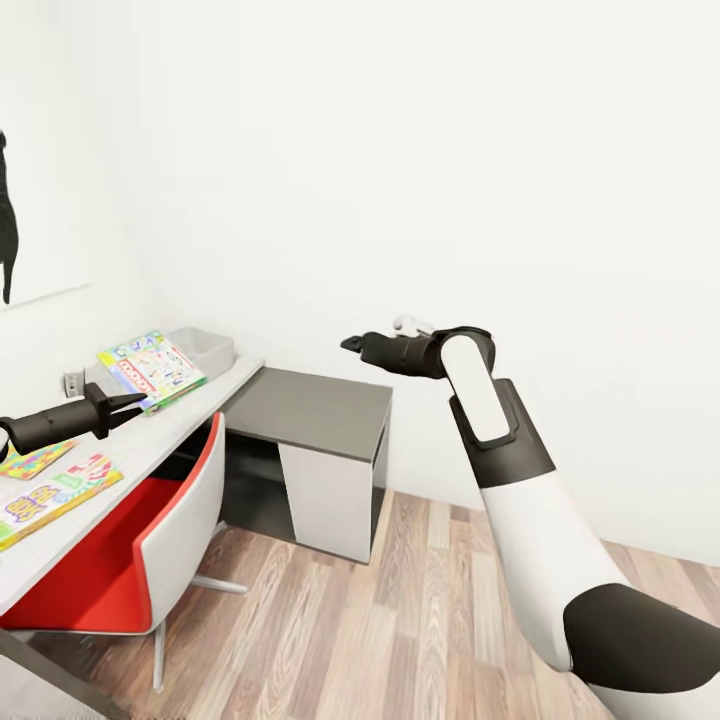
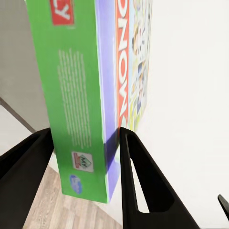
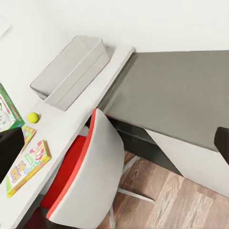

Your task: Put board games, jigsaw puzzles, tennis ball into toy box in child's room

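Your left hand (image 1: 128, 402) is clamped on one board game (image 1: 152, 370), the green-bordered box with the red logo; in the left wrist view its two fingers (image 2: 143, 181) press either side of the box's edge (image 2: 86, 109). In the head view the box hangs above the counter (image 1: 190, 415), at about nine o'clock from the picture's centre, just short of the toy box (image 1: 205, 350), which sits at the far end of the counter by the wall.

Your right hand (image 1: 352, 343) is raised in open air near the middle of the head view, over the low dark cabinet (image 1: 310, 405) and well apart from the counter. It holds nothing that I can see; whether its fingers are spread or together I cannot tell.

Count what lies on the counter: one tennis ball (image 3: 32, 117), seen from the right wrist just beside the toy box (image 3: 71, 71); one flat printed box with big coloured letters (image 1: 50, 500) near the counter's front edge at eight o'clock; and one thin multicoloured jigsaw puzzle (image 1: 35, 460) just beyond it, partly under your left arm.

One chair (image 1: 150, 540) with a red seat and grey shell is pushed in under the counter. The floor (image 1: 400, 620) is wood plank.
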Robot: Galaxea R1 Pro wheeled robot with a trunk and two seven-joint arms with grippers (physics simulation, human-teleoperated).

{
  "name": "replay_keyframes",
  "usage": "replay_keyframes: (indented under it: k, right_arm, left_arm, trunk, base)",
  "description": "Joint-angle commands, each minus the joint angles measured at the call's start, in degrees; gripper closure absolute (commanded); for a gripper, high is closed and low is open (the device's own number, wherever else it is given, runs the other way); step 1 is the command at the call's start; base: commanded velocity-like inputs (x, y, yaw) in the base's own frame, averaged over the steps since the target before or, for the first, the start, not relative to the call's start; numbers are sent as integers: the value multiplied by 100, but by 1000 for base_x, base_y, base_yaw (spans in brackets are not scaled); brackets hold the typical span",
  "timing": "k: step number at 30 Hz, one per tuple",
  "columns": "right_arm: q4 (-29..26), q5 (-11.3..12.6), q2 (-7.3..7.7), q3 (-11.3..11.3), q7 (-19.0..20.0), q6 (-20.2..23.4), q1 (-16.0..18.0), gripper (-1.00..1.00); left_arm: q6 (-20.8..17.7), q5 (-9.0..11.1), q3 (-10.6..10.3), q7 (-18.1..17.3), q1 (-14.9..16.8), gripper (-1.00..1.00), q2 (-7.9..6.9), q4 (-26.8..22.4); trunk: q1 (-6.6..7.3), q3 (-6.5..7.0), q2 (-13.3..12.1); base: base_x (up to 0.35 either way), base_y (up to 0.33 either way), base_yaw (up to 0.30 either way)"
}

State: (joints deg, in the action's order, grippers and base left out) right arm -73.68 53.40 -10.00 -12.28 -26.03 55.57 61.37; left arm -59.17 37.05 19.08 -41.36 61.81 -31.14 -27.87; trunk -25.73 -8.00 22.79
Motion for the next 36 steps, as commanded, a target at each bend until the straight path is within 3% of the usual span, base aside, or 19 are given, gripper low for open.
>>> replay_keyframes:
  k: [1, 24, 36]
  right_arm:
    - [-5, 67, 0, -4, -59, 9, 9, -100]
    - [29, 91, 0, -11, -60, 7, 15, -100]
    - [29, 83, 0, -20, -60, -3, 15, -100]
  left_arm:
    - [-21, -39, 25, -39, 8, 100, 3, 3]
    - [-25, -39, 26, -39, 6, 100, 3, 1]
    - [-25, -35, 26, -39, 8, 100, 3, 1]
  trunk:
    - [-5, -20, 13]
    - [-5, -221, 13]
    - [-5, -333, 13]
  base:
    - [160, -148, 210]
    - [84, -96, 104]
    - [251, -152, 65]
